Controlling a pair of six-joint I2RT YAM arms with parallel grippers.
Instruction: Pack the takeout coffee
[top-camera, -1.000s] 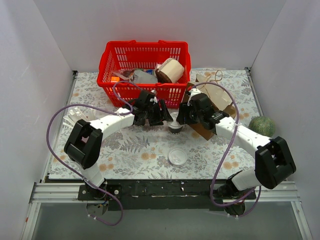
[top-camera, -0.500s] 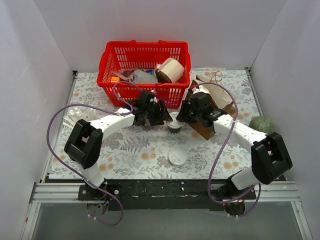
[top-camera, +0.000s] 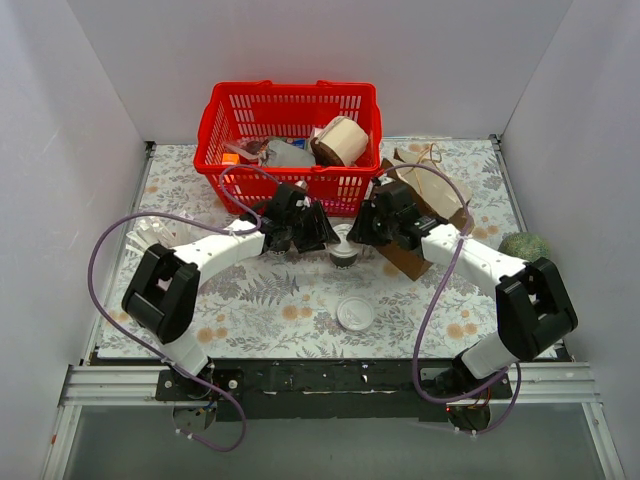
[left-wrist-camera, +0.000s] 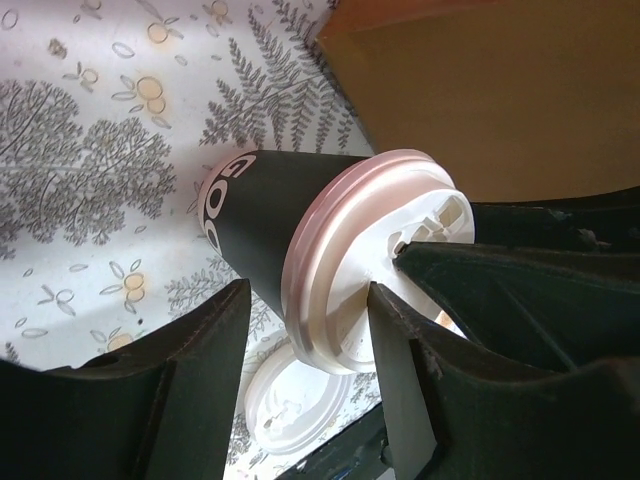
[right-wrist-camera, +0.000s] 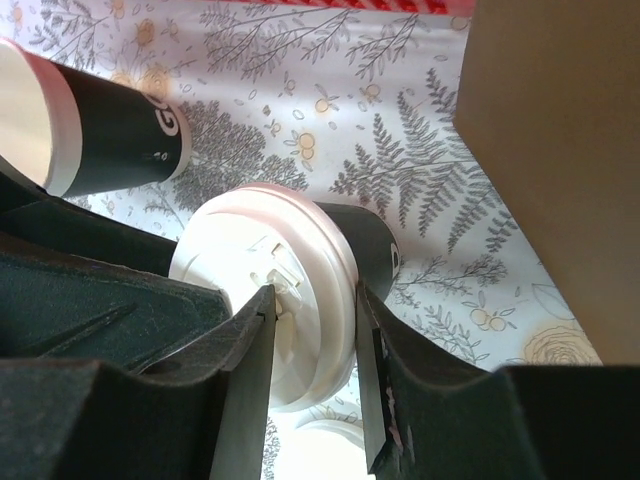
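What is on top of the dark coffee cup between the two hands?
A round white plastic lid sits on the takeout coffee. The lid covers the mouth, so whatever is inside cannot be seen.

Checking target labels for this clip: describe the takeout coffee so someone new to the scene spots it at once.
Find the red basket at the back. Just in front of its near wall, between the left hand and the right hand, stands the takeout coffee, a small dark cup. It wears a white lid, whereas the loose lid lies flat on its own, nearer still.
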